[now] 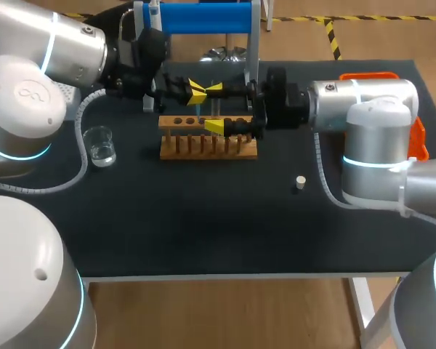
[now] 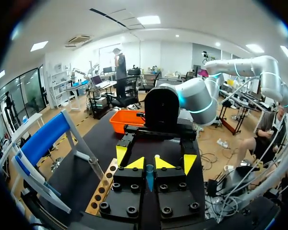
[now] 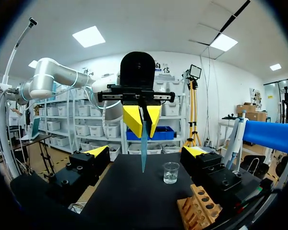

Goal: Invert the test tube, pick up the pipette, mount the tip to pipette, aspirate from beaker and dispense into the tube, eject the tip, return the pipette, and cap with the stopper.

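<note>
Grips a slim blue tube (image 3: pixel 143 143) between the closed yellow tips of the left hand (image 1: pixel 196 91), with the tapered point hanging straight down. Holds it over the far middle of the counter (image 1: pixel 203 233), by the middle of the wooden rack (image 1: pixel 207 149); cannot tell whether the point hangs over the rack itself or just behind it.

Meets the right hand (image 1: pixel 215 107) head-on there, reaching in from the right. Keeps that hand spread wide open, one yellow tip on the far side of the tube and one on the near side, both apart from it and holding nothing. From the left wrist, shows the right hand's two tips flanking the left hand's closed pair, with the tube in the middle.

Leaves a glass beaker (image 1: pixel 100 145) with a little clear liquid upright on the counter, left of the rack and apart from it. Has a small pale stopper (image 1: pixel 300 182) lying alone to the near right, well apart from the rack and both hands. Stands a blue-topped frame (image 1: pixel 203 16) at the far edge, behind the two hands.
</note>
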Motion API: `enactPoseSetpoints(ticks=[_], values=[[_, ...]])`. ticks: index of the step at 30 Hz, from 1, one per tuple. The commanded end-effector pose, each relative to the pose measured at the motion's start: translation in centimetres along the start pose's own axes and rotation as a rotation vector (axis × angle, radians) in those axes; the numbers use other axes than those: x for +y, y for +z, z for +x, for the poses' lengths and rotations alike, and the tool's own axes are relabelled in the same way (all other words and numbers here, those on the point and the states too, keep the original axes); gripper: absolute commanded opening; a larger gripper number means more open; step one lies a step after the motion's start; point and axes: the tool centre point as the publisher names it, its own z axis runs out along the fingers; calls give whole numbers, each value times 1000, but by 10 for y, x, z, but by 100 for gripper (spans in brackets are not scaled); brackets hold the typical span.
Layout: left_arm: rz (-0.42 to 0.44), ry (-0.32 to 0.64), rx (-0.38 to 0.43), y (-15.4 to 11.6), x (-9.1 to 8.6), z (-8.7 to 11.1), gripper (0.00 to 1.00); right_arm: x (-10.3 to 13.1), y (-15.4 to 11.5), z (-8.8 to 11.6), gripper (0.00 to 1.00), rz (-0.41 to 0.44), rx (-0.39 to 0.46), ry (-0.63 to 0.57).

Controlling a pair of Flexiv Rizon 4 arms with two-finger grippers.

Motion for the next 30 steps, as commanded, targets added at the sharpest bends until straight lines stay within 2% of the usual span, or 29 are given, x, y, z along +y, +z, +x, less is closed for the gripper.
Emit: enactPoseSetpoints(ticks=[1,9,13,22,25,27,30], values=[[1,1,0,-1,0,0,0,-1,6,-1,100,3,6,1],[1,1,0,-1,0,0,0,0,13,1,100,4,19,-3],[1,1,0,-1,0,0,0,0,16,2,94,4,26,-3],[1,1,0,-1,0,0,0,1,22,5,90,0,41,-2],[1,1,0,-1,0,0,0,1,23,5,84,0,46,-2],[1,1,0,-1,0,0,0,1,24,6,72,0,49,-2],[1,1,0,-1,0,0,0,1,25,7,62,0,52,-2]])
